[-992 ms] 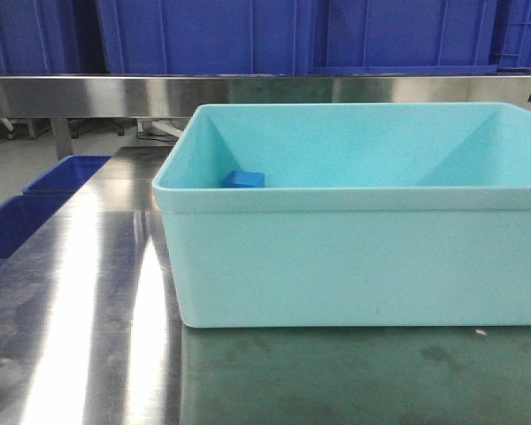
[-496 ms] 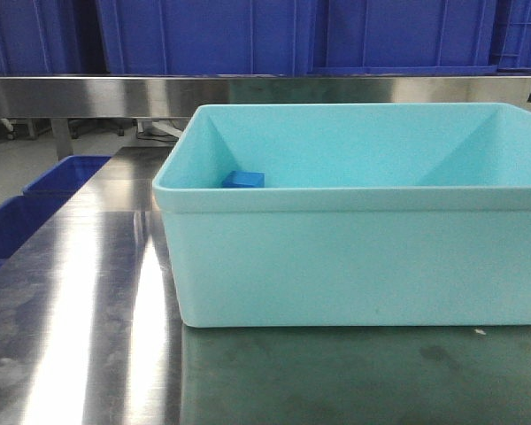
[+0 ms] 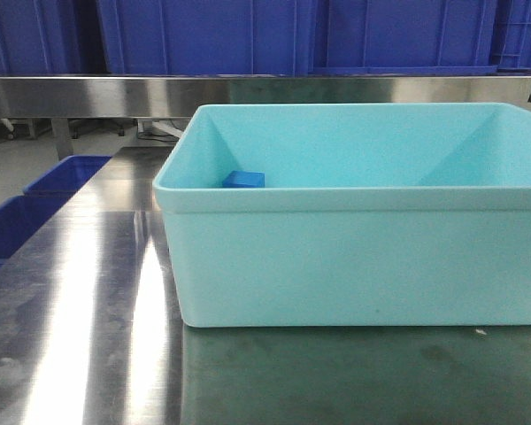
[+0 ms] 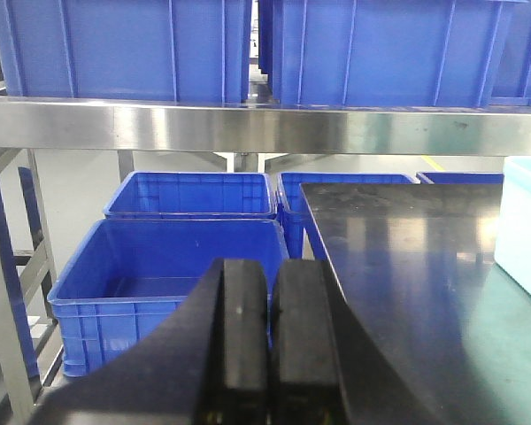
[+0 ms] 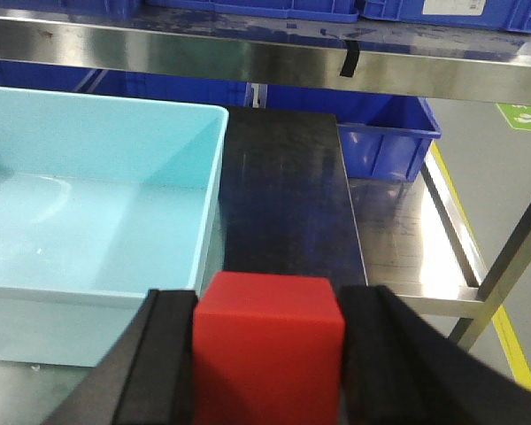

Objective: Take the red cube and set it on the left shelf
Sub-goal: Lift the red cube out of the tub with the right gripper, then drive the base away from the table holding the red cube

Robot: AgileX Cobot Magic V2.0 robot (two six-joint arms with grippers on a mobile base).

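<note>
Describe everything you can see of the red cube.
The red cube shows only in the right wrist view. It is a small, bright red block with plain matte faces and softly rounded edges. Its top and one side face show; its bottom runs off the picture's edge. It sits square and level, clamped on both sides by the black fingers of the right gripper. Nothing else is seen touching it; the tub lies beyond.

With left gripper fingers pressed together, right gripper clamps the red cube.

Matte black end effector fingers
</note>
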